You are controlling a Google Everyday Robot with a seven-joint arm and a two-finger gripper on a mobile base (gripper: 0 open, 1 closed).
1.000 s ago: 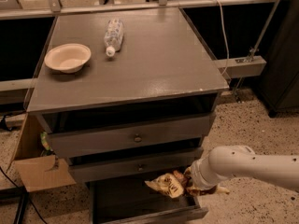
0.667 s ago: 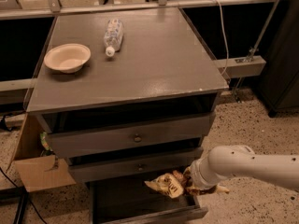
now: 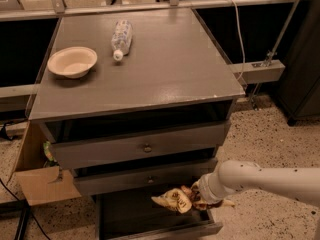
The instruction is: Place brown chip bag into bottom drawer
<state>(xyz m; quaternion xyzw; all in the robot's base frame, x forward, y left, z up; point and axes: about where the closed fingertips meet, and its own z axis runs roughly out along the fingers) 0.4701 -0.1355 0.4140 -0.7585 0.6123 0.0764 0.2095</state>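
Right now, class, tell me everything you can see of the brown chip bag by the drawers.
The brown chip bag is a crinkled, shiny foil packet, dark brown and cream-yellow with dark markings. It lies roughly level, its pointed end facing left, over the dark inside of the open bottom drawer. Its middle meets the gripper, which reaches in from the right at drawer height. Whether the bag rests on the drawer floor cannot be told.

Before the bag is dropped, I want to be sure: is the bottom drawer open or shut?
Open: the bottom drawer is pulled out, its dark inside showing. The gripper holds the brown chip bag above it.
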